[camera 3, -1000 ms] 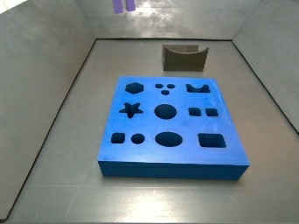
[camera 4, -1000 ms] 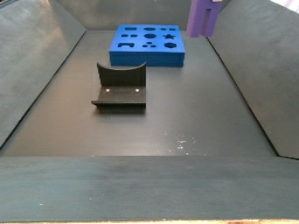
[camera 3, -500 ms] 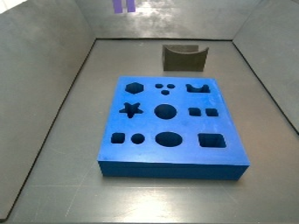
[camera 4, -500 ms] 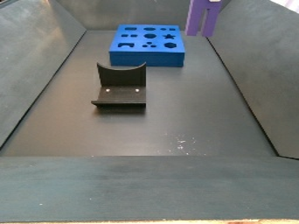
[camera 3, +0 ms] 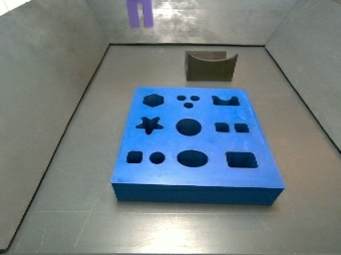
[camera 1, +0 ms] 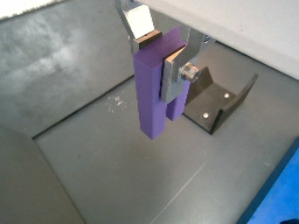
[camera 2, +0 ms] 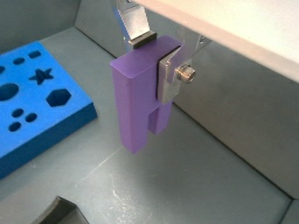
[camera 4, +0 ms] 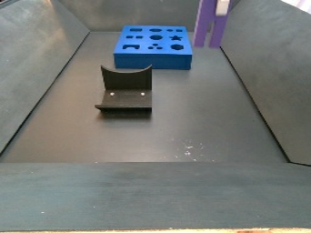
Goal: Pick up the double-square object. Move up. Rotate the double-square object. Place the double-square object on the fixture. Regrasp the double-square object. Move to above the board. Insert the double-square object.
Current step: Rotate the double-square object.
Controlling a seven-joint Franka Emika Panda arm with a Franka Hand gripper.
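Since the earlier frames we see the double-square object [camera 3: 139, 12] come a little lower in both side views [camera 4: 212, 22], while the board and fixture lie as before. The claw [camera 1: 160, 54] hangs high above the floor, closed on the upper end of the purple double-square object [camera 1: 160, 86], its flat silver fingers [camera 1: 142, 24] pressing on opposite faces of the piece in both wrist views [camera 2: 156, 61]. We see the block hanging upright, its notch and two square prongs pointing down, clear of everything below it. In a side view the claw itself is out of frame and only the lower part of the piece shows at the top edge. The bright-blue board [camera 3: 197, 142] lies flat on the dark floor, its star, hexagon, round and square cut-outs all open; in a side view [camera 4: 155, 45] it sits at the far end of the enclosure, with the purple piece above and beside its corner. The dark fixture [camera 4: 125, 89] stands well apart from the board, its L-shaped bracket on a base plate, and shows below the piece in a wrist view [camera 1: 219, 98]. A corner of the board also shows in a wrist view [camera 2: 38, 96].
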